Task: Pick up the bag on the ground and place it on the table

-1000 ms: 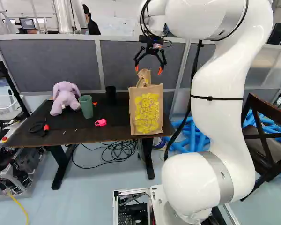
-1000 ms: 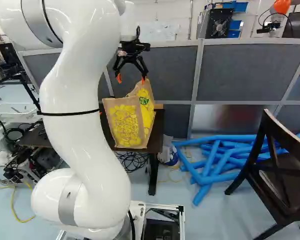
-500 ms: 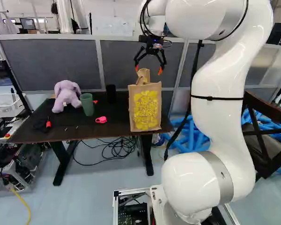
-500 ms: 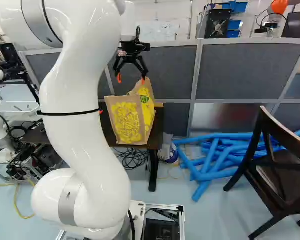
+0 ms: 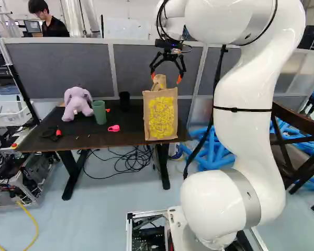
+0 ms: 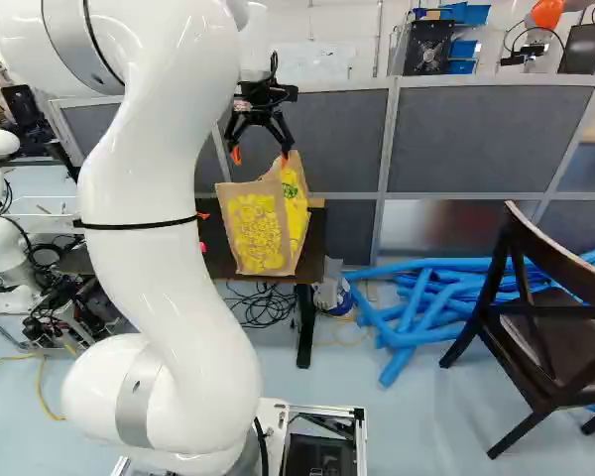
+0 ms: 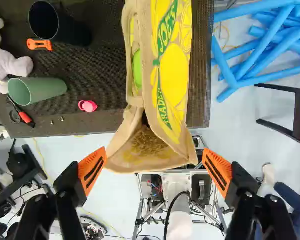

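Note:
In the left base view my gripper [image 5: 166,76] hangs above the brown bag [image 5: 160,116] with yellow print. The bag stands upright at the right end of the dark table [image 5: 78,137], near its front edge. Seen from the wrist, the gripper [image 7: 155,154] has its orange-padded fingers spread wide, nothing gripped between them. The bag [image 7: 172,75] lies ahead of and below them, its top partly gaping, with something green inside. The right base view shows the bag [image 6: 261,230] under the fingers, its side panel facing partly right.
On the table are a purple plush toy [image 5: 77,103], a green cup [image 5: 99,112], a black cup [image 5: 124,101], a pink item [image 5: 114,128] and scissors [image 5: 52,133]. Grey partitions [image 6: 486,139] stand behind. Blue tubes [image 6: 426,297] and a dark chair [image 6: 535,317] are at the right. Another robot [image 6: 0,238] stands left.
The base has moved, apparently backward with a slight turn; table and bag together sit higher and farther off. The arm keeps its pose, and the gripper stays open.

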Controlling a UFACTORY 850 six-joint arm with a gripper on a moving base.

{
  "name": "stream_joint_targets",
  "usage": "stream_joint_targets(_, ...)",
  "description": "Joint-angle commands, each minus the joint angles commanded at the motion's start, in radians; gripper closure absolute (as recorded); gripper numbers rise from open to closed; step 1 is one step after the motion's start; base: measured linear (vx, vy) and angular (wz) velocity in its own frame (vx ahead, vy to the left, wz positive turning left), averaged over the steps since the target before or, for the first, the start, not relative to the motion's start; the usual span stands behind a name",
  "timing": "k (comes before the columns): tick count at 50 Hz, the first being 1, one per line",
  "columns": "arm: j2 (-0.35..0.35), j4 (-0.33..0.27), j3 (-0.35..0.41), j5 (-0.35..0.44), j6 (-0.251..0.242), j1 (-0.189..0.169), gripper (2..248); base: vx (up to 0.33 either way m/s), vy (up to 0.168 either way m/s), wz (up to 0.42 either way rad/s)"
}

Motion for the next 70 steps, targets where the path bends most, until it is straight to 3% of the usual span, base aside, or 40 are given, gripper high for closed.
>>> stream_joint_targets(70, 0.0, 0.0, 0.0, 0.0, 0.0, 0.0, 3, -0.119, -0.003, 0.004)
